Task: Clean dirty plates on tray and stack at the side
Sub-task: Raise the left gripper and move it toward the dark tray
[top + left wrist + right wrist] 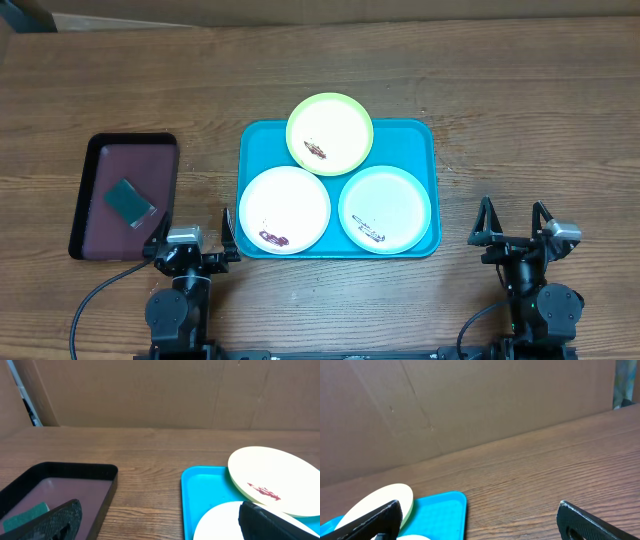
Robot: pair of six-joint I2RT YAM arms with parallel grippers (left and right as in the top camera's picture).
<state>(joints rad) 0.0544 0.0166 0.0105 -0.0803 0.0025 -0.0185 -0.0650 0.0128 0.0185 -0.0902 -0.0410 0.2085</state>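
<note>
Three plates lie on the turquoise tray (255, 140). The yellow-green plate (330, 132) leans on the tray's far rim, the white plate (284, 208) is front left, and the pale mint plate (385, 209) is front right. Each carries a dark brown smear. My left gripper (192, 232) hovers open near the table's front edge, just left of the tray. My right gripper (514, 222) stands open to the right of the tray, nothing between its fingers. The left wrist view shows the tray (205, 492), the yellow-green plate (272, 480) and the white plate (220, 520).
A dark maroon tray (105, 170) with a black rim sits at the left and holds a green sponge (130, 202). Brown cardboard walls stand behind the table in both wrist views. Bare wood surrounds the trays.
</note>
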